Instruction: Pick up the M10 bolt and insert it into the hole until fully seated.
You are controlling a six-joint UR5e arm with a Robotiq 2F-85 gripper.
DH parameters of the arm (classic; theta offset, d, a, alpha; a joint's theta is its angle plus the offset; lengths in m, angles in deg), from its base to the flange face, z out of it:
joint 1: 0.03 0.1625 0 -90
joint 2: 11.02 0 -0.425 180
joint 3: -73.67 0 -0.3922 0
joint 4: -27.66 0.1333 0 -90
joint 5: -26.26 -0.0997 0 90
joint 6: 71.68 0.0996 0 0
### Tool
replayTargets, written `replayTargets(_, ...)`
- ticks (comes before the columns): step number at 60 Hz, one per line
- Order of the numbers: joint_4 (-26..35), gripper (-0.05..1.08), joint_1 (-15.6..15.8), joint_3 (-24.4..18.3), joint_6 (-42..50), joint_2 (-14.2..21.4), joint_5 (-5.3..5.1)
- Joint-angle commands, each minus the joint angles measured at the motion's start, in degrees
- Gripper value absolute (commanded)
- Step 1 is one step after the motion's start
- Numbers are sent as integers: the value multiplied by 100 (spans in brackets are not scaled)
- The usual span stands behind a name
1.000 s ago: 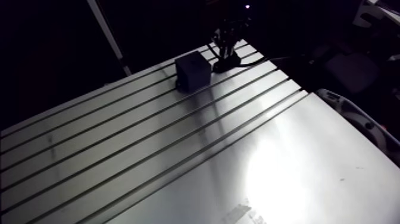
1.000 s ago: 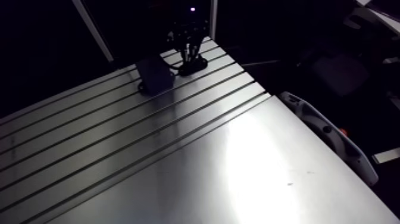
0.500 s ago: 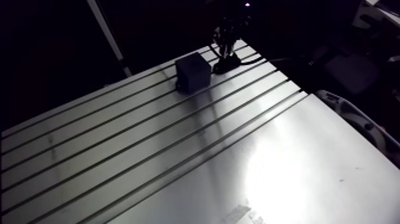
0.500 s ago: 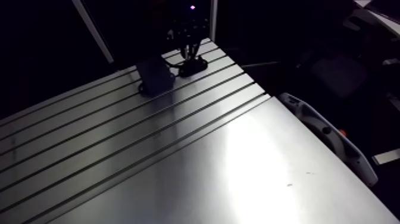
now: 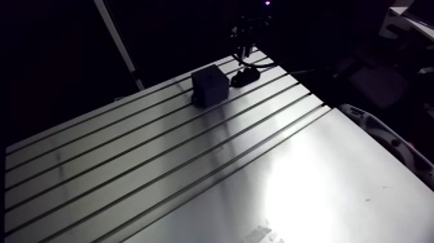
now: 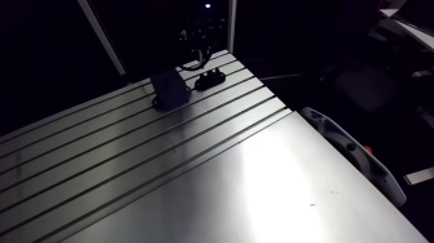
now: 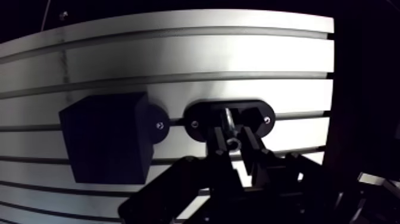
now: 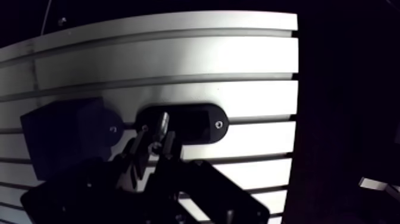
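Note:
In the wrist view my gripper (image 7: 233,138) is shut on a metal M10 bolt (image 7: 228,122), whose shaft points ahead from between the fingers. It hangs over a black oval holder (image 7: 262,113) that is screwed to the slotted table (image 7: 178,59). A dark cube-shaped block (image 7: 104,143) stands just beside the holder; no hole can be made out on it. In the arm view the block (image 5: 209,84) and the holder (image 5: 246,79) sit at the table's far end. There the gripper (image 5: 245,35) hangs a little above the holder.
The table's edge runs close beside the holder on the side away from the block. A smooth bright sheet (image 5: 336,187) covers the near right part of the table. A grey curved piece of equipment (image 5: 387,139) lies beyond that edge. A slanted pale post (image 5: 119,42) rises behind the table.
The gripper, earlier down at the oval holder, now stands higher above it. The arm view has shifted with the arm. The block and holder stay where they were.

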Motion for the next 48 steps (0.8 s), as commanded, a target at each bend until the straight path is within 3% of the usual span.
replayTargets(1, -13, 99, 3, -5, 67, 251, -16)
replayTargets(5, -13, 103, 19, -12, 132, 356, -24)
replayTargets(11, 41, 107, 29, -110, 358, 501, -203)
replayTargets(16, 229, 108, 46, -182, 503, 537, -219)
replayTargets(23, 970, 108, 89, -472, 760, 628, -204)
replayTargets(25, 1519, 108, 107, -720, 947, 606, -178)
replayTargets(28, 1816, 108, 146, -852, 1037, 589, -153)
replayTargets(31, 2305, 108, 335, -1132, 1159, 538, -53)
replayTargets(36, 2673, 108, 509, -1398, 1248, 436, 37)
replayTargets(39, 2952, 108, 611, -1598, 1368, 378, 150)
replayTargets(44, 3152, 108, 722, -1781, 1507, 313, 223)
replayTargets(48, 3524, 108, 918, -2074, 1644, 122, 352)
